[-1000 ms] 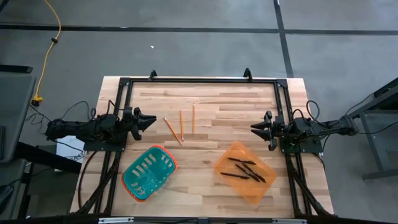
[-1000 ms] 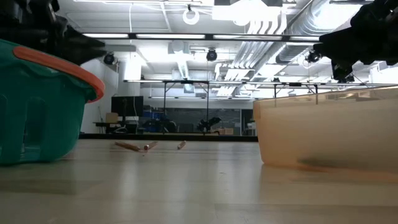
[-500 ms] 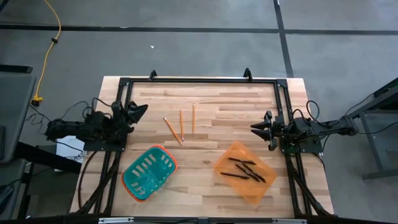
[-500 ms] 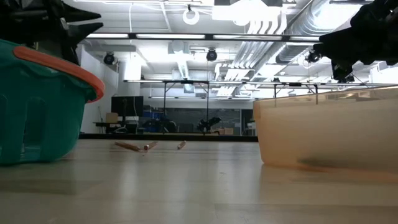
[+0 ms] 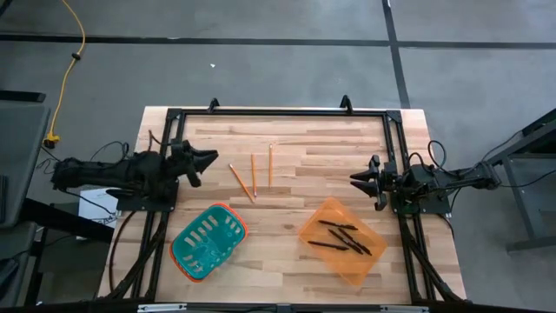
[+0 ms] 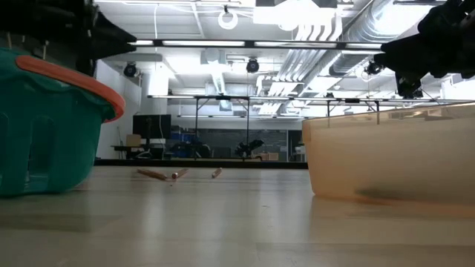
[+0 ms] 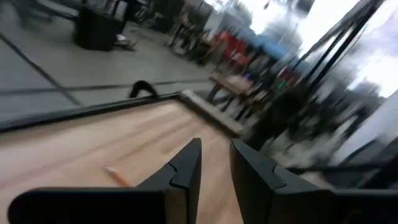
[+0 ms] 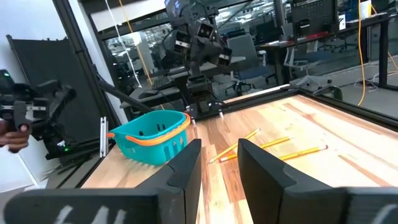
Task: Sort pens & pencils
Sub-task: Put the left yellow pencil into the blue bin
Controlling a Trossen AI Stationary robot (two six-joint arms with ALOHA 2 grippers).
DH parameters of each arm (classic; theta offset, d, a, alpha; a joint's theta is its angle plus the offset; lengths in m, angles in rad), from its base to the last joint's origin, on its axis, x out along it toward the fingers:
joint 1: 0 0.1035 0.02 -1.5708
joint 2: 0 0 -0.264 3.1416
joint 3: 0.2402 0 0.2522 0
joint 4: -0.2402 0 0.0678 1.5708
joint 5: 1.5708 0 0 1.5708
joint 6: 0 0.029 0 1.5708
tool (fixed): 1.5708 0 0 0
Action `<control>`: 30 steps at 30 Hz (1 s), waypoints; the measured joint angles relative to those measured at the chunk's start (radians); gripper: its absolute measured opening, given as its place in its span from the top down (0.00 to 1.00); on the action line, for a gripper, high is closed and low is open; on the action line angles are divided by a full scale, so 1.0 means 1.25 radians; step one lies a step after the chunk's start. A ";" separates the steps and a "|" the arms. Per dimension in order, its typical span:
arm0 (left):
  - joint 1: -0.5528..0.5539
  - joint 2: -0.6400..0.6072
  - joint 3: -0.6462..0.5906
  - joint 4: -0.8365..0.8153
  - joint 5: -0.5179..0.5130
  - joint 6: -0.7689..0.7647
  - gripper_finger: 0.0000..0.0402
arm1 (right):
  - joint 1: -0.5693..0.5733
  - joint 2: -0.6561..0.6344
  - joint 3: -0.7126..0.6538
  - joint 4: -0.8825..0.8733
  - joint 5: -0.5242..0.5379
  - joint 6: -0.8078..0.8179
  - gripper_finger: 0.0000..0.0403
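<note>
Three orange-yellow pencils (image 5: 253,175) lie flat on the wooden table, side by side near its middle; they also show as pencils (image 6: 178,173) in the low view and pencils (image 8: 273,144) in the right wrist view. Several black pens (image 5: 340,236) lie in the orange bin (image 5: 369,261). My left gripper (image 5: 210,159) hovers left of the pencils, open and pointing toward them; the left wrist view shows one pencil end (image 7: 115,175) below the left gripper (image 7: 215,152). My right gripper (image 5: 354,180) waits open at the table's right side, above the bin's far end.
A teal basket (image 5: 208,241) with an orange rim stands near the front left, below my left arm. A black frame rail (image 5: 278,112) runs around the table's far and side edges. Bare wood lies between the pencils and my right gripper.
My left gripper has risen, as the low view shows. It swung a little toward the far edge, then came back, and now reaches slightly closer to the pencils. The right arm, pencils, pens and containers have stayed put.
</note>
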 joint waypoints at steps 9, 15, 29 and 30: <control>0.000 0.296 0.156 -0.060 -0.009 0.065 0.82 | 0.000 0.000 0.000 -0.017 0.000 0.000 0.76; 0.000 0.434 0.266 -0.073 0.096 0.081 0.82 | 0.000 0.000 0.001 -0.024 0.000 0.000 0.76; 0.052 0.672 0.506 -0.393 0.146 0.087 0.82 | 0.000 0.000 0.001 -0.026 0.000 0.000 0.76; 0.066 0.698 0.528 -0.421 0.166 0.087 0.82 | 0.000 0.000 0.001 -0.026 0.000 0.000 0.76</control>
